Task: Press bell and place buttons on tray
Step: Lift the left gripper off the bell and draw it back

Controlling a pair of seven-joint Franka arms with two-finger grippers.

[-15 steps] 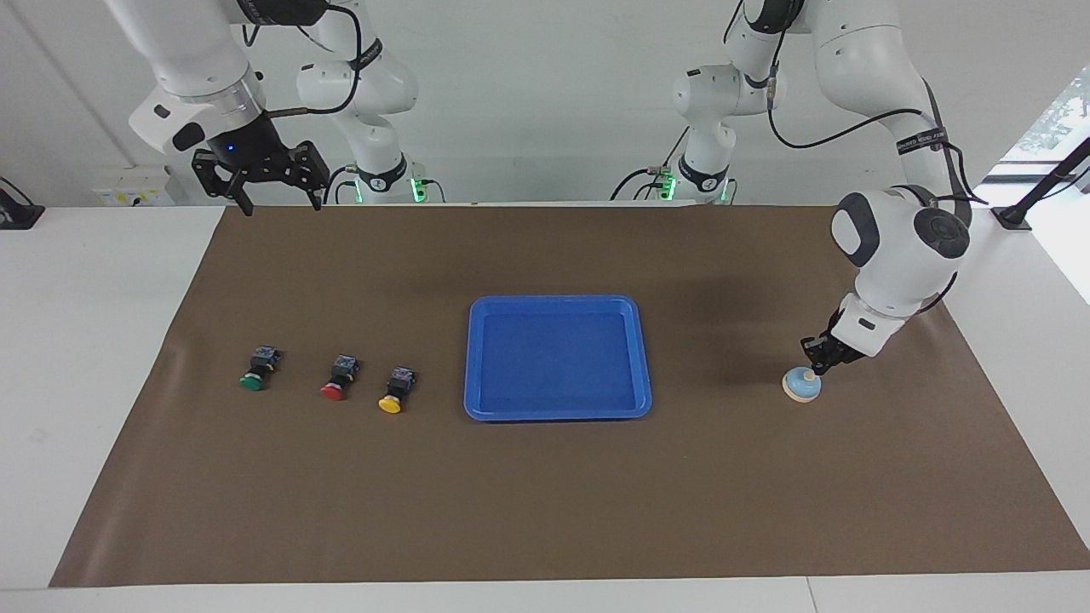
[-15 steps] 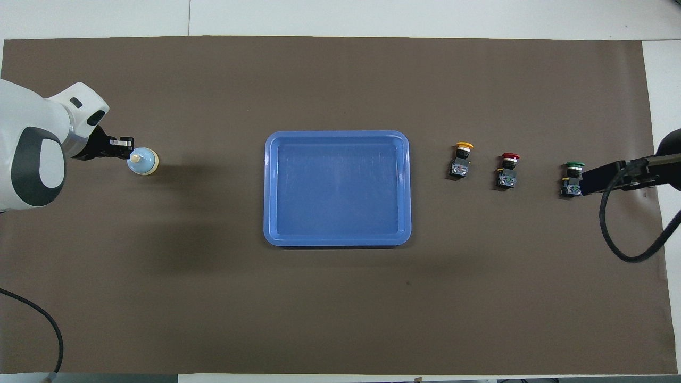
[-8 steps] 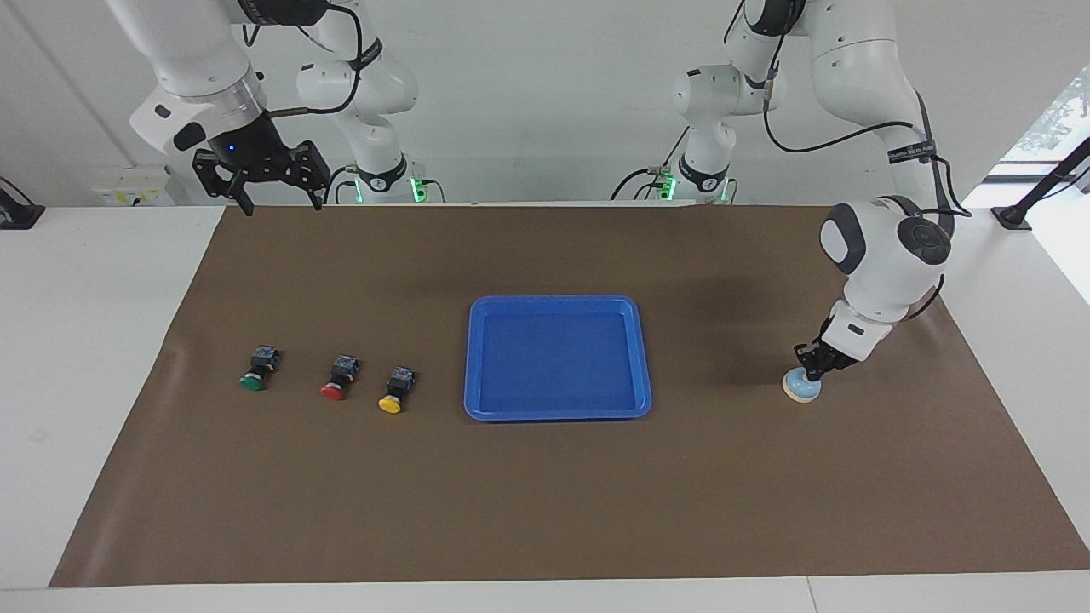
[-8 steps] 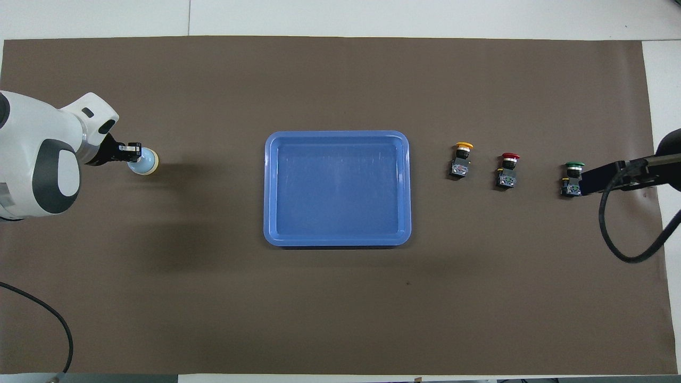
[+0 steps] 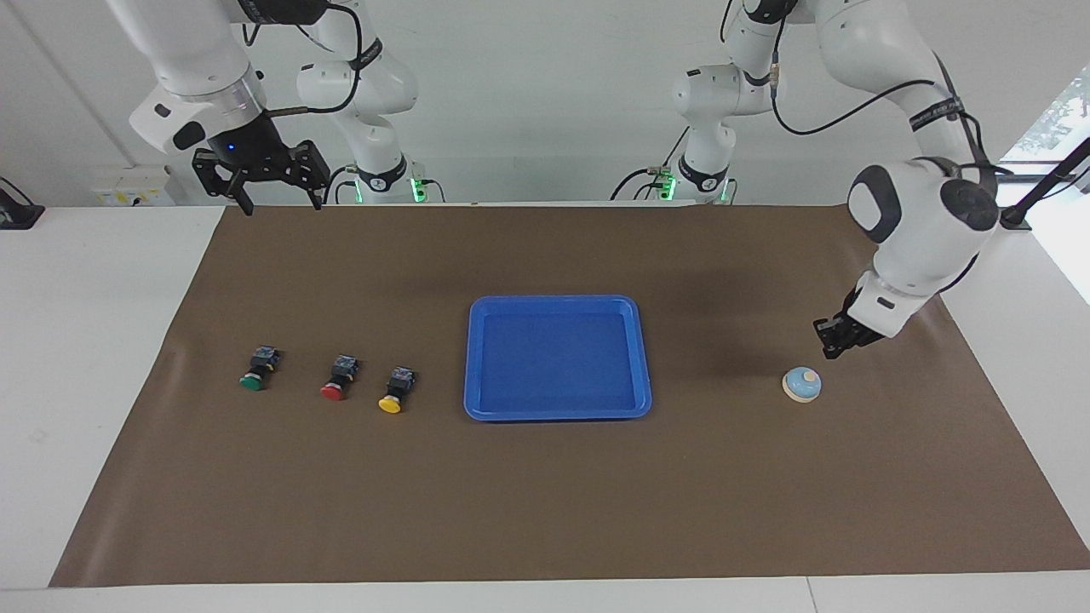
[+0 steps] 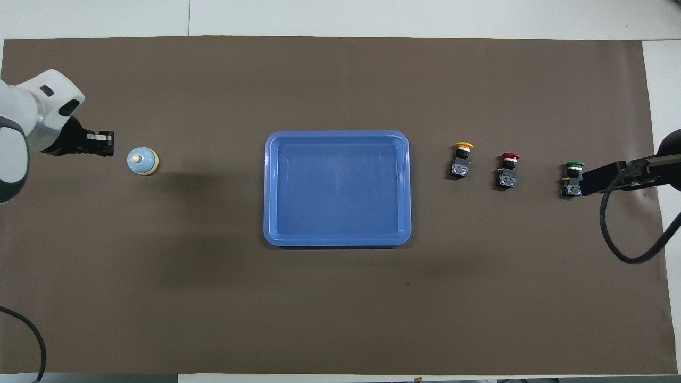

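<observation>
The bell sits upright on the brown mat that covers the desk, toward the left arm's end, with its tan knob showing on top of the light blue dome and nothing touching it. The left claw hangs in the air just beside the bell, clear of the dome and tilted down toward the mat, with its fingers drawn together and nothing between them. In the middle of the mat lies the tray, flat and with nothing in it, well apart from the bell. Toward the right arm's end of the desk the three buttons lie in a row, each on its side with its cap pointing away from the robots: the yellow button is nearest the tray, the red button is next to it, and the green button is at the outer end of the row. None of the three touches another, and none is on the tray. The right claw waits high above the edge of the mat nearest the robots, at its own end of the desk, with its fingers spread wide apart and nothing held; in the overhead view only a dark part of this arm and its cable show beside the green button.
</observation>
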